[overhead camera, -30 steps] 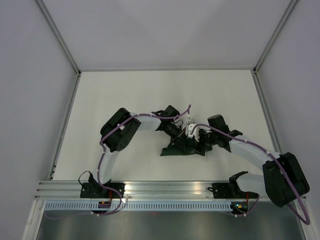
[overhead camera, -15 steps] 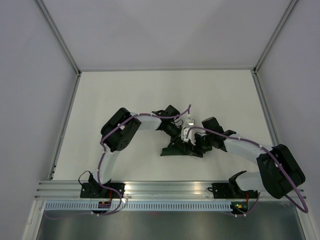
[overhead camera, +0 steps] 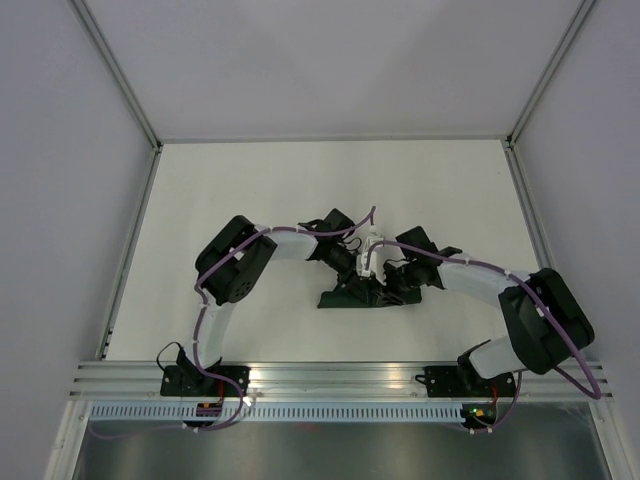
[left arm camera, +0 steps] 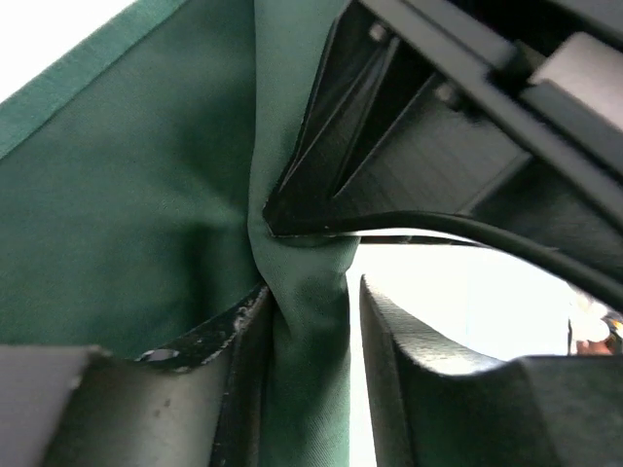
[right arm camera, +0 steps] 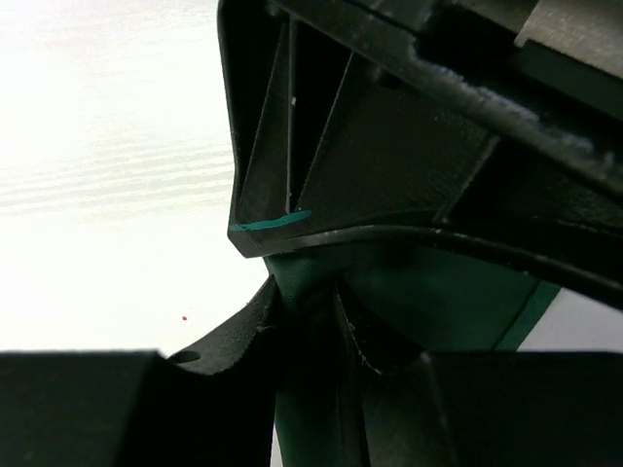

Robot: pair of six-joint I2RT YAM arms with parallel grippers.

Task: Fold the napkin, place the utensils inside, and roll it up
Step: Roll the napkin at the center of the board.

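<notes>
Left gripper [left arm camera: 311,326] opens around napkin [left arm camera: 127,214] fold | right gripper [right arm camera: 311,331] pinches napkin

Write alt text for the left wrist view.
Close-up: a bunched fold of dark green napkin runs between the two black fingers of the left pincer. The right pincer crowds the upper right, its tip against the cloth, with bright white table behind.

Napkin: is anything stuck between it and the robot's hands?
No, nothing visible is in the way. The left hand is opening around a fold and the right hand pinches a fold of the green napkin directly.
</notes>
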